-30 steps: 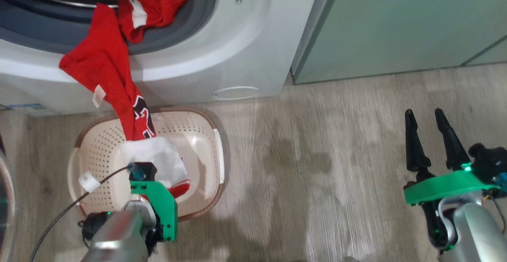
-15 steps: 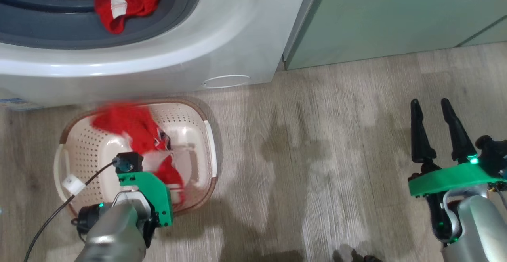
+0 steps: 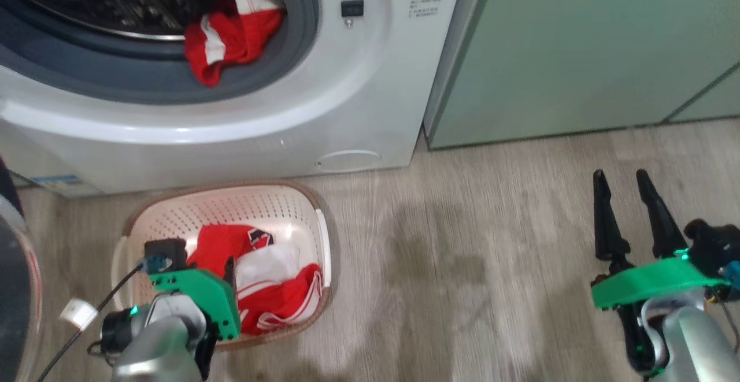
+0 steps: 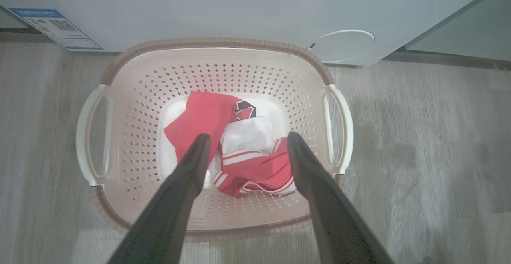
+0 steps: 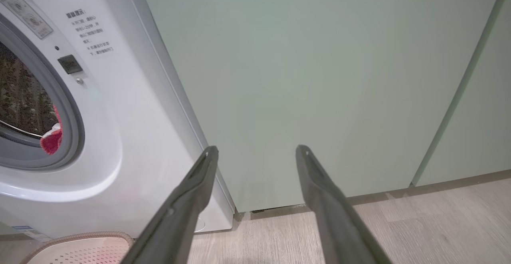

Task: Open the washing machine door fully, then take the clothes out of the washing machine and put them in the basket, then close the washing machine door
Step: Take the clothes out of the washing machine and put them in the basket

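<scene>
Left gripper (image 4: 248, 136) spread wide over the basket (image 4: 215, 42), empty.

Opening the door looks done: the washing machine door (image 3: 13, 289) stands swung out at the robot's left, clear of the drum mouth. One heap of the red-and-white clothes (image 4: 211, 116) lies on the basket's floor, right under those parted fingers. They grip nothing and, as far as I can tell, hang well above the fabric rather than on it. The basket sits on the wooden floor (image 3: 462, 243), close against the front of the washing machine (image 3: 358, 104). Another red garment (image 3: 231, 41) slumps over the grey rubber ring (image 3: 144, 87) at the drum's lip, so I'd say the unloading is about half finished. That piece has to come out, and the door has to be shut after. Right gripper (image 3: 618, 175) waits well off to the side, fingers apart, holding nothing.
</scene>
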`<state>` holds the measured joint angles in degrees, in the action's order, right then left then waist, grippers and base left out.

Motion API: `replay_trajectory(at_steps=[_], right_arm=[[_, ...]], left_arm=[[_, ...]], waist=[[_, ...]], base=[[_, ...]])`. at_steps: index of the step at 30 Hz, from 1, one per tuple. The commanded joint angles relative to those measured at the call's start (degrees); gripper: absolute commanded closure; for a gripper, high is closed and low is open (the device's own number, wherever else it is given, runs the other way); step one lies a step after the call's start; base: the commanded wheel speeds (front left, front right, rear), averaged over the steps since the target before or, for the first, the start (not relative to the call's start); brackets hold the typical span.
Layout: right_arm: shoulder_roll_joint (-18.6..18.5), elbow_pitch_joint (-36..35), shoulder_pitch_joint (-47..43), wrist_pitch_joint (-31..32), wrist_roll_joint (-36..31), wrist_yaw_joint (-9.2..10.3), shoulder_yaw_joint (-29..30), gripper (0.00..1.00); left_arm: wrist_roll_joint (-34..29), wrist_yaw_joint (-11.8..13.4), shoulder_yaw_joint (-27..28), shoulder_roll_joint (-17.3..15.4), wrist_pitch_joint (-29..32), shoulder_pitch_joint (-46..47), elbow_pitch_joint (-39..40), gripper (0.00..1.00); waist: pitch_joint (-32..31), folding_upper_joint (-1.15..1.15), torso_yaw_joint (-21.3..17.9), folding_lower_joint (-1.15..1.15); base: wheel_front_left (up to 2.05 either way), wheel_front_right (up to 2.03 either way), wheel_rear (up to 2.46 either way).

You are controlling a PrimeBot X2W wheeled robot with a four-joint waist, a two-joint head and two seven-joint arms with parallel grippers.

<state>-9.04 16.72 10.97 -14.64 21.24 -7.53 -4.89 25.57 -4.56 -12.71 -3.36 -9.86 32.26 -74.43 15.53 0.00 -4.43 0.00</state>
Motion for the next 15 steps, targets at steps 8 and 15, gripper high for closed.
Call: replay_trajectory(at_steps=[8, 15], right_arm=[[0.5, -1.8, -4.5, -0.4, 0.5, 0.04, -0.9, 0.00], [1.2, -2.3, -6.6, -0.4, 0.3, 0.04, -1.4, 0.00]], left_arm=[[1.3, -2.5, 2.3, -4.6, -5.1, -4.1, 7.7, 0.00], [-0.9, -2.8, 8.0, -7.0, -5.1, -12.4, 27.5, 0.00]], waist=[[-8.6, 0.00, 1.4, 0.00], [-12.4, 0.00, 1.9, 0.00]], base=[[0.00, 0.00, 0.00], [0.00, 0.00, 0.00]])
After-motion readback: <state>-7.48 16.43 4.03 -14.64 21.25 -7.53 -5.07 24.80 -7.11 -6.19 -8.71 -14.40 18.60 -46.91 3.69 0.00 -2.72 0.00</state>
